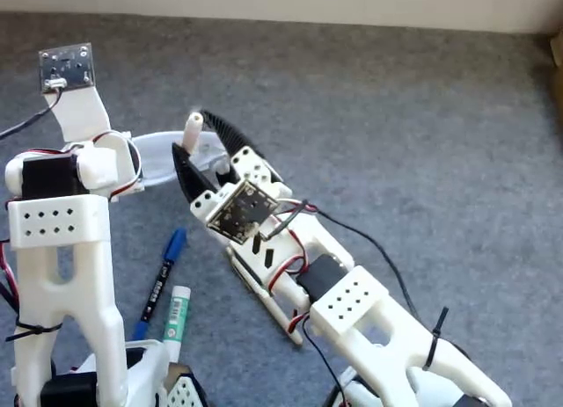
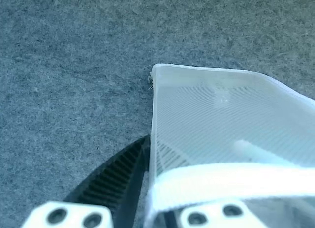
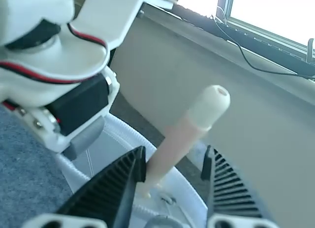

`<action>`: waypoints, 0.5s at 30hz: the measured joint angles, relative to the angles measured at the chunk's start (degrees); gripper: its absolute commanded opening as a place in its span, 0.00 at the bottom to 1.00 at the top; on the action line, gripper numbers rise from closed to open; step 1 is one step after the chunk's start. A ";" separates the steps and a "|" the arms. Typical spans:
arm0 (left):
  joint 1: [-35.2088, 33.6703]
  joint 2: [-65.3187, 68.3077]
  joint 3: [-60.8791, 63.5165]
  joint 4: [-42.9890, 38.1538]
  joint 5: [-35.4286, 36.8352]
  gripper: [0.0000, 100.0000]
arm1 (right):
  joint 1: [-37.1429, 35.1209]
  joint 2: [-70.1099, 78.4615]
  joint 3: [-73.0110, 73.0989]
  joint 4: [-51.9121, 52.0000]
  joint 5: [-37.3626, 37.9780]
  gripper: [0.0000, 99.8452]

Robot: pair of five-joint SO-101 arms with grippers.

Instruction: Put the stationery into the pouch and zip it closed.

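While the left gripper (image 2: 150,154) pinches the pouch (image 2: 211,114), the right gripper (image 3: 174,151) stands jaws apart around the beige pen (image 3: 197,114), nose-down in it beneath; loading, I'd say. Next, back off for the blue pen (image 1: 163,279).

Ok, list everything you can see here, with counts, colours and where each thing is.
Pouch: one, translucent white, held up off the carpet.
Cream pen: one, upright, lower end at the pouch mouth.
Blue pen: one, on the carpet, apart from the pouch.
Green-and-white stick: one, next to the blue pen.
Carpet: grey, under everything.
Left gripper: black, clamped on the pouch edge.
Right gripper: black, open around the cream pen.
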 measured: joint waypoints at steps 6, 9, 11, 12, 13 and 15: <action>0.00 0.00 0.00 0.00 0.00 0.01 | 0.00 0.00 0.00 0.09 0.00 0.18; 0.00 0.00 0.00 0.00 0.00 0.01 | 0.00 -2.37 0.00 0.44 0.00 0.18; 0.00 0.00 0.00 0.00 0.00 0.01 | 0.00 -5.80 0.00 3.16 0.00 0.18; 0.00 0.00 0.00 0.00 0.00 0.01 | 0.00 -7.65 0.00 5.80 0.00 0.18; 0.00 0.00 0.00 0.00 0.00 0.01 | 0.00 -9.49 0.00 8.88 0.00 0.18; 0.00 0.00 0.00 0.00 0.00 0.01 | 0.00 -12.84 0.00 14.42 -0.09 0.18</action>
